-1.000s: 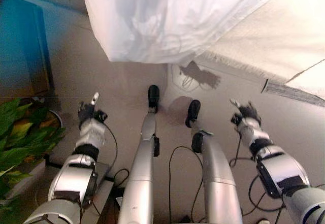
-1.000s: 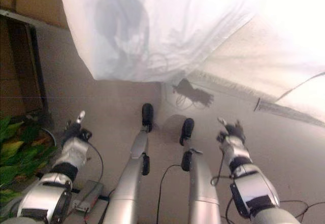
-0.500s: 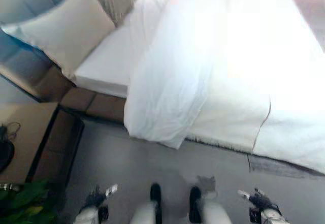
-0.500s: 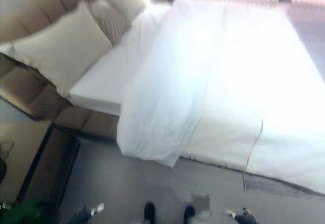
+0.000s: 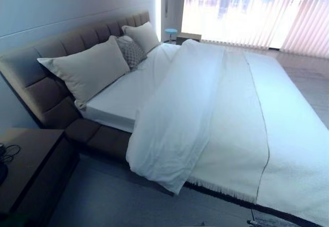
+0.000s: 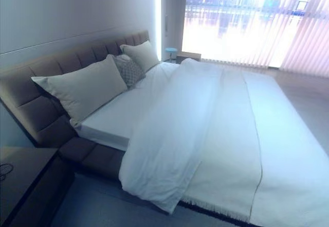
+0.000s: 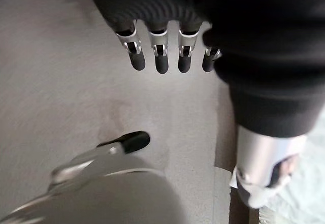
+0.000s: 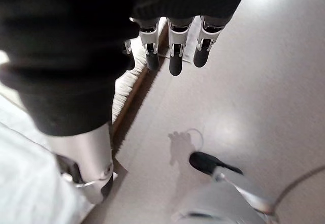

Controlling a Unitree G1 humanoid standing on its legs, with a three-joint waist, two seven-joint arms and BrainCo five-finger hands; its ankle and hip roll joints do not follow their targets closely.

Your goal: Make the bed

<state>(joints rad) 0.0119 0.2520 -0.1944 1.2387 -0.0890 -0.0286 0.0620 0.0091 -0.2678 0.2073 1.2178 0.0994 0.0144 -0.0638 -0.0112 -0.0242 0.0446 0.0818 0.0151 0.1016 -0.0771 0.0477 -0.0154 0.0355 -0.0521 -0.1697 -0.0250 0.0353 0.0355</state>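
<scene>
Not much has been done yet, by the look of it. The white duvet (image 5: 180,114) is bunched in a long fold mid-frame, spilling over the near edge of the bed (image 5: 97,137), with bare sheet (image 5: 128,90) exposed by the pillows (image 5: 87,70). Left hand (image 7: 162,56) and right hand (image 8: 172,51) are seen empty above the floor, fingers probably relaxed; spreading and tucking is left

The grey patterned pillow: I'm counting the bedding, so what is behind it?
Behind the grey patterned pillow stands the padded headboard. A cream pillow leans beside it and a larger cream pillow overlaps its front. Anything wedged behind it is covered.
</scene>
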